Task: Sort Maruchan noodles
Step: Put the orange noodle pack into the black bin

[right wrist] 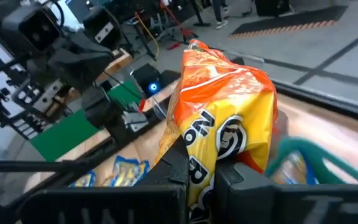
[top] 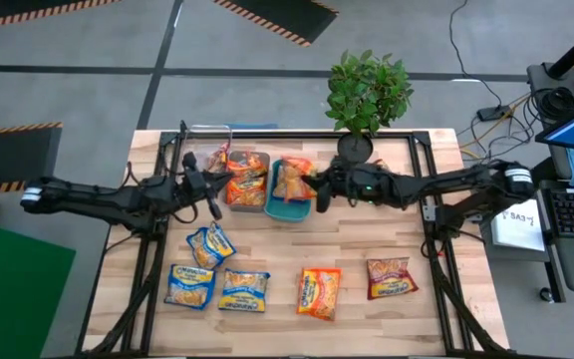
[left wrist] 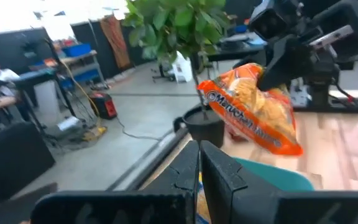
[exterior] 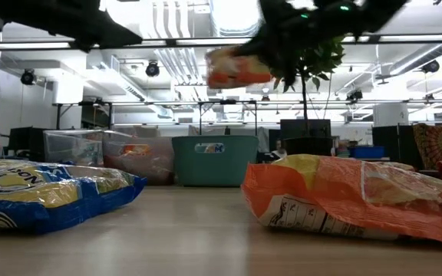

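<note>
Left arm reaches in from the left; left gripper hangs just left of the grey bin, fingers pressed together, empty.

Clear bin sits behind-left of the grey bin, contents hard to read, possibly one orange pack. Grey bin holds orange packs. Teal bin stands just right of it, touching or nearly so, with a blue pack inside.

Right gripper is above the teal bin's right edge, clamped on an orange pack, held clear of the bin in the low view.

Front of table, left to right: three blue packs; one orange pack; one maroon pack.

Plant stands at the rear edge.
</note>
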Motion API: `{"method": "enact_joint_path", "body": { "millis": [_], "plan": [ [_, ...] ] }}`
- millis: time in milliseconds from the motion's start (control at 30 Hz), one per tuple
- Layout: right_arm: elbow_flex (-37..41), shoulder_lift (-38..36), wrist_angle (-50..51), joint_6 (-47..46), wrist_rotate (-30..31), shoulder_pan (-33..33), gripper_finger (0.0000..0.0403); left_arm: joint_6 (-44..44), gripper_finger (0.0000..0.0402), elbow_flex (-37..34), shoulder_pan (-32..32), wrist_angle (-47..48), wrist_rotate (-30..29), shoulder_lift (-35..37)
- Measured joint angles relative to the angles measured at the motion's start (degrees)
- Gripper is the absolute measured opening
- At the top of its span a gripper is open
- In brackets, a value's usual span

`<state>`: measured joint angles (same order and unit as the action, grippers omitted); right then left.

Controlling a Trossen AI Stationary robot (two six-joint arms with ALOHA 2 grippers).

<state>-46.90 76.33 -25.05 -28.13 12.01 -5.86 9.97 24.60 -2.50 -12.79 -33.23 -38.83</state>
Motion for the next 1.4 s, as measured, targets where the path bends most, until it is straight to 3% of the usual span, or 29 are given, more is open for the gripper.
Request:
{"method": "enact_joint_path", "body": {
  "millis": [633,1033,1267,1400],
  "plan": [
    [-38.09,35.53,11.0,5.75,2.95,-1.8,0.0012,1.41,0.0,-1.23,0.0,0.71,-0.86,6.3],
    [-49.26,48.69,14.68,1.53,-1.5,-1.78,0.0012,1.34,0.0,-1.22,0.0,0.61,-0.82,6.01],
    [-53.99,51.94,23.95,1.29,0.22,-1.8,0.0015,1.34,0.0,-1.21,0.0,0.67,-0.77,5.8],
    [-55.08,51.81,28.99,1.93,3.08,-1.76,0.0037,1.34,0.0,-1.22,-0.01,0.63,-0.77,5.78]
  ]
}}
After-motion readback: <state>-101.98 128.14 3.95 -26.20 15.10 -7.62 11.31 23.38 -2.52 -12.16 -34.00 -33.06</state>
